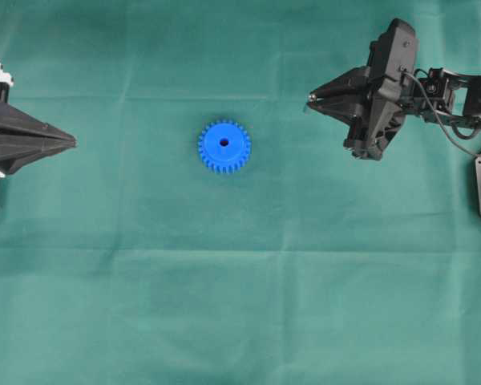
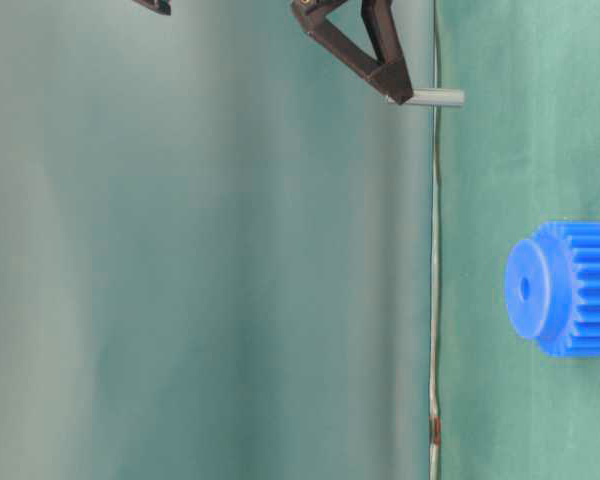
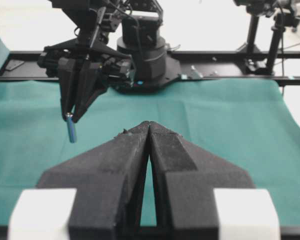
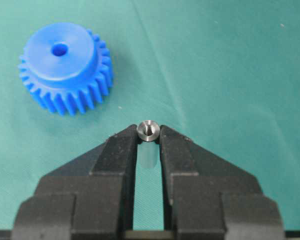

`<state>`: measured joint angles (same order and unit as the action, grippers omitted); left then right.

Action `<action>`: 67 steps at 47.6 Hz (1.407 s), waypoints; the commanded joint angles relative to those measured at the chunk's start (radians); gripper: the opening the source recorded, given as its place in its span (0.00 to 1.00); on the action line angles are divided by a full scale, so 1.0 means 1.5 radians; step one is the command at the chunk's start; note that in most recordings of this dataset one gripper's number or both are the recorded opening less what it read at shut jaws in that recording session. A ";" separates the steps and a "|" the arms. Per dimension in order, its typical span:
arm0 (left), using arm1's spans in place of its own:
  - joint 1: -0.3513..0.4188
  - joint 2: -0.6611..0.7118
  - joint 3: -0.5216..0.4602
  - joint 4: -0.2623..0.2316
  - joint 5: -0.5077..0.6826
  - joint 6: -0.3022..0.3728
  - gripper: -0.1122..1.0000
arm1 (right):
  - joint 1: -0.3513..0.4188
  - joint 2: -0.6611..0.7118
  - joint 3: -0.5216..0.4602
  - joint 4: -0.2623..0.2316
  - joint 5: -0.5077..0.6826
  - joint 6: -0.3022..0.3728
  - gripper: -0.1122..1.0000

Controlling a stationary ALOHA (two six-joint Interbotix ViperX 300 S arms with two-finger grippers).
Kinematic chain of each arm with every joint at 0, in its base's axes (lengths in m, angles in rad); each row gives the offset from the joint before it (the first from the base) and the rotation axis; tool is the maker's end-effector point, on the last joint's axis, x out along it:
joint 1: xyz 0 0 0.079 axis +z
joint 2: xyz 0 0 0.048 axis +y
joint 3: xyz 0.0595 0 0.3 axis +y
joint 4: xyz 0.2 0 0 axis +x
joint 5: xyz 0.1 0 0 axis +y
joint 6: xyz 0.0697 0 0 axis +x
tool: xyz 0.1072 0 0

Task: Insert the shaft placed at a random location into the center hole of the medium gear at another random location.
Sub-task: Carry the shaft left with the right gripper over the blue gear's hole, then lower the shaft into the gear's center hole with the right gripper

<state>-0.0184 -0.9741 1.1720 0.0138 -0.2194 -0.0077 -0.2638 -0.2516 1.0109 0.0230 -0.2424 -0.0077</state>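
Up close in the right wrist view, we see the right gripper (image 4: 148,134) with its two black fingers (image 4: 117,160) clamped on the shaft (image 4: 148,131); only its shiny round end faces us, and the rest of the pin is blurred between the fingers. Beyond it, the medium gear (image 4: 65,67) lies flat on the green cloth (image 4: 230,65), hub up, its center hole (image 4: 59,49) open and dark. From overhead we find the gear near the middle of the cloth, well apart from the shaft, which hangs toward the right edge and shows only as a tiny glint at the fingertips. At table level the shaft juts past the fingertips, clear of the cloth. By the left edge the left gripper (image 3: 148,125) is partly cut off; its fingers are pressed together with nothing between them.
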 commanded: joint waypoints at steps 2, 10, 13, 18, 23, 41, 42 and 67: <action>0.001 0.003 -0.015 0.001 -0.004 0.000 0.10 | 0.013 0.006 -0.030 0.003 -0.003 0.004 0.22; 0.001 0.002 -0.015 0.001 -0.004 0.000 0.10 | 0.035 0.046 -0.073 0.004 -0.002 0.007 0.22; 0.001 0.002 -0.015 0.001 -0.001 0.000 0.10 | 0.046 0.063 -0.093 0.004 -0.002 0.007 0.22; 0.001 0.002 -0.015 0.001 0.005 0.000 0.10 | 0.063 0.093 -0.129 0.004 -0.003 0.007 0.22; 0.001 0.002 -0.016 0.001 0.007 0.000 0.10 | 0.080 0.121 -0.166 0.004 -0.001 0.007 0.22; 0.001 0.002 -0.015 0.001 0.007 0.000 0.10 | 0.104 0.180 -0.239 0.003 0.001 0.005 0.22; 0.001 0.002 -0.015 0.001 0.007 0.000 0.10 | 0.104 0.182 -0.240 0.003 0.001 0.005 0.22; 0.001 0.002 -0.015 0.001 0.007 0.000 0.10 | 0.101 0.239 -0.247 0.004 -0.016 0.004 0.22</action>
<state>-0.0184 -0.9741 1.1720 0.0138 -0.2056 -0.0092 -0.1074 0.1120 0.6657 0.0261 -0.2500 -0.0077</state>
